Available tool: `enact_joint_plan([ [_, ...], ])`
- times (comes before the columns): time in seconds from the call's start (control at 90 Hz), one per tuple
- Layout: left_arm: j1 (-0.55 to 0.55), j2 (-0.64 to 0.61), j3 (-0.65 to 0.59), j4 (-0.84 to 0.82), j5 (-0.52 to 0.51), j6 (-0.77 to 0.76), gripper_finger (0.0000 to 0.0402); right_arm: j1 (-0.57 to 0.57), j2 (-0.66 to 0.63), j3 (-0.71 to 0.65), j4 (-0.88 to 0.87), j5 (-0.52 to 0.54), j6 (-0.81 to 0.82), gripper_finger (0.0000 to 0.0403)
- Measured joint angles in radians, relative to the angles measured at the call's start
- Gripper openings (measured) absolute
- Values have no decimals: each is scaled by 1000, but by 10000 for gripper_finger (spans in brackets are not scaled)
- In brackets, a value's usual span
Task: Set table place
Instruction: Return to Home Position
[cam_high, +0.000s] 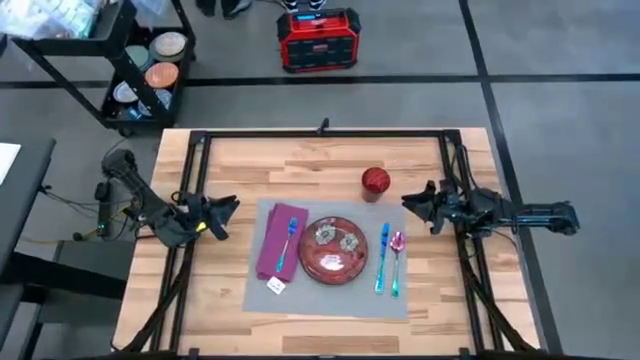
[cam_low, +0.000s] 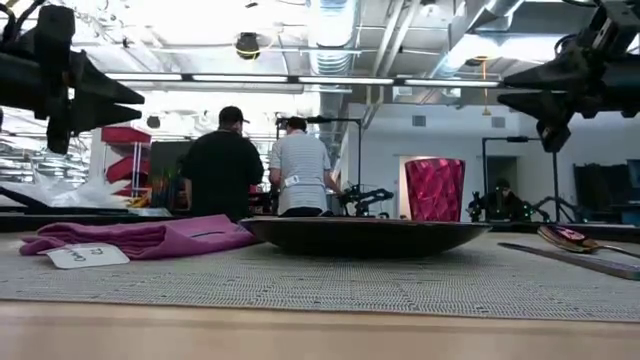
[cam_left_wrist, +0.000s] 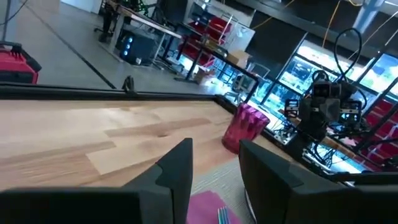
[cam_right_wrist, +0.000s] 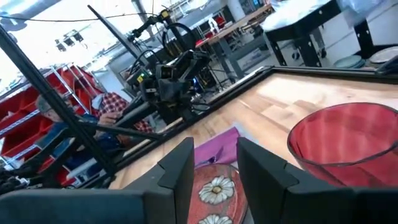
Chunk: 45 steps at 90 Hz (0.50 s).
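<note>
A grey placemat lies in the middle of the wooden table. On it, from left to right, lie a magenta napkin with a blue fork on top, a red flowered plate, a blue knife and a spoon. A red cup stands on the wood just past the mat's far edge. My left gripper hovers open left of the mat. My right gripper hovers open right of the cup. Both are well above the table and hold nothing.
A black shelf cart with bowls stands beyond the table's far left corner. A red and black box sits on the floor past the far edge. Two people stand in the room behind. Bare wood lies between the mat and the far edge.
</note>
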Motion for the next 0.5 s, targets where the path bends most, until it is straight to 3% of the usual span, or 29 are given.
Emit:
enact_joint_plan([
  [0.5, 0, 0, -1, -1, -2, 6, 113, 0, 44, -1, -2, 1, 1, 107],
])
